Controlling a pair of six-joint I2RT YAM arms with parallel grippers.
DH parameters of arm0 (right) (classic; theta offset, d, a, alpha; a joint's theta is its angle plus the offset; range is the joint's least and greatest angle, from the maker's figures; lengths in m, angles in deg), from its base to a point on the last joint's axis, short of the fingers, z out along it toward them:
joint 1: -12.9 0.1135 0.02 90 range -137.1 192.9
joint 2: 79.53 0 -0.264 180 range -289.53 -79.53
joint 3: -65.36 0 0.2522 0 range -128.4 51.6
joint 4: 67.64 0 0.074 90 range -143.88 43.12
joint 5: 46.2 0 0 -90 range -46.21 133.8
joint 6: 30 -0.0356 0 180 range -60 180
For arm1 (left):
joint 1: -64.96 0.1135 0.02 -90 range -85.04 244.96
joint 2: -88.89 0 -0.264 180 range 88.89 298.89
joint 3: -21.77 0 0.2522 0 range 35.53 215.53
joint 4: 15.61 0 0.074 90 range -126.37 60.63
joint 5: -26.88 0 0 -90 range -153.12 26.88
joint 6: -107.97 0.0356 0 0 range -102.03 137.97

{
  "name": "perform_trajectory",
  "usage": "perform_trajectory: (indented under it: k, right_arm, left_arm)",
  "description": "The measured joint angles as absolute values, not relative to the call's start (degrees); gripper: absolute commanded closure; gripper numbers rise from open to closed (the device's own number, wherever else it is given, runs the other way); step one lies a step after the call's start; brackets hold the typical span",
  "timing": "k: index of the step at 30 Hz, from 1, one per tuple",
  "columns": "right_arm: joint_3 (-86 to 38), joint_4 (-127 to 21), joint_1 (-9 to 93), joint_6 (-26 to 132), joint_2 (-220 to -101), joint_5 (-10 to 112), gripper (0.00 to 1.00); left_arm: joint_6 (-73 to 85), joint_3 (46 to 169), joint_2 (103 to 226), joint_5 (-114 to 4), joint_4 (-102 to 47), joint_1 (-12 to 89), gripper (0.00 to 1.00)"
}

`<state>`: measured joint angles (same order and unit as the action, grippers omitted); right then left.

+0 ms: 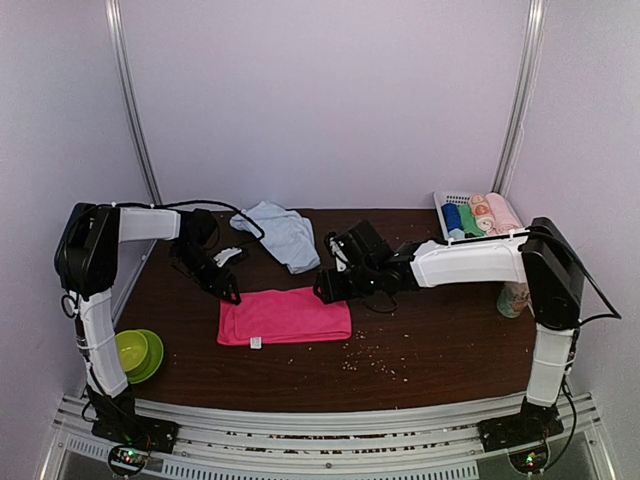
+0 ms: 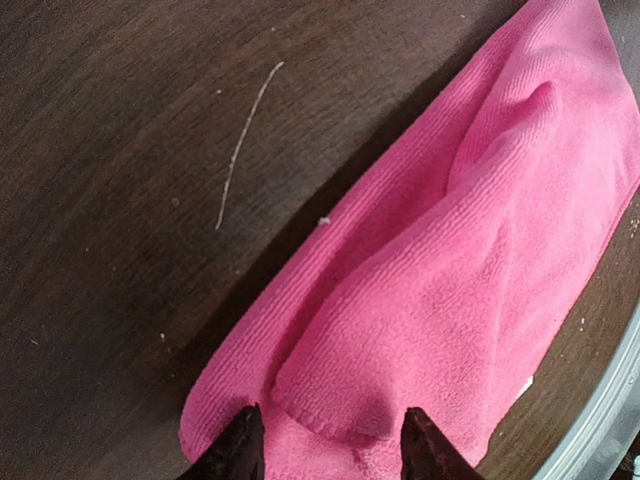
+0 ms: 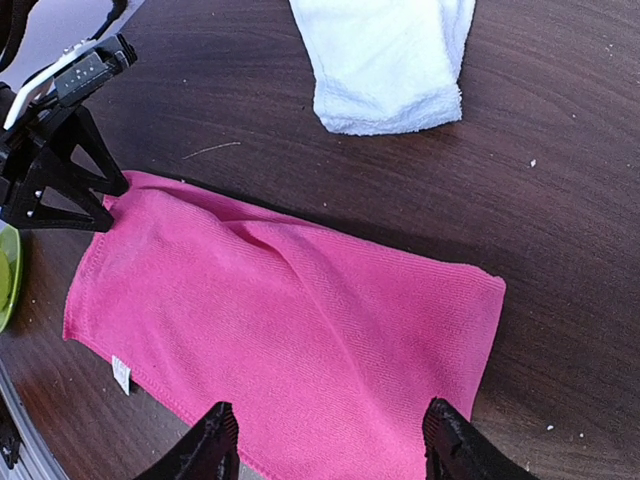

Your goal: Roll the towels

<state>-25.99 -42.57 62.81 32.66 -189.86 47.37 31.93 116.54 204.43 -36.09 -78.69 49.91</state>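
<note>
Towels both unrolled, grippers at the pink one

The pink towel (image 1: 285, 317) lies folded flat in the middle of the top view, on the dark table (image 1: 450, 340). Its small white tag (image 1: 256, 343) shows at the lower left edge. The blue towel (image 1: 282, 235) sits loosely crumpled above it, toward the upper centre, apart from the pink one.

The left gripper (image 1: 232, 292) is down at the pink towel's upper left corner. In its own wrist view the fingers (image 2: 247, 445) stand apart on either side of a raised fold of pink cloth. Whether they are squeezing that fold I cannot tell.

The right gripper (image 1: 322, 290) is over the towel's upper right corner. From its wrist camera the fingers (image 3: 215, 445) are spread wide, with only flat pink cloth showing between them.

A green bowl (image 1: 138, 352) sits at lower left. A basket (image 1: 443, 200) of small coloured rolls stands at upper right, and crumbs (image 1: 372, 355) are scattered just right of and below the pink towel.
</note>
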Motion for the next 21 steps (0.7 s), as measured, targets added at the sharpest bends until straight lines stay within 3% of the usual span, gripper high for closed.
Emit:
perform_trajectory:
  k: [7,15,21]
  right_arm:
    - [-25.99,-42.98,62.81,32.69,-190.86,47.83,0.37]
    - [-25.99,-43.03,62.81,32.69,-190.88,47.85,0.37]
    - [-25.99,-43.03,62.81,32.66,-190.88,47.87,0.37]
  left_arm:
    - [31.95,116.54,204.43,-34.67,-78.75,49.91,0.7]
    - [31.8,116.54,204.43,-34.95,-78.71,49.91,1.0]
    - [31.45,115.54,202.42,-38.08,-76.92,49.89,1.0]
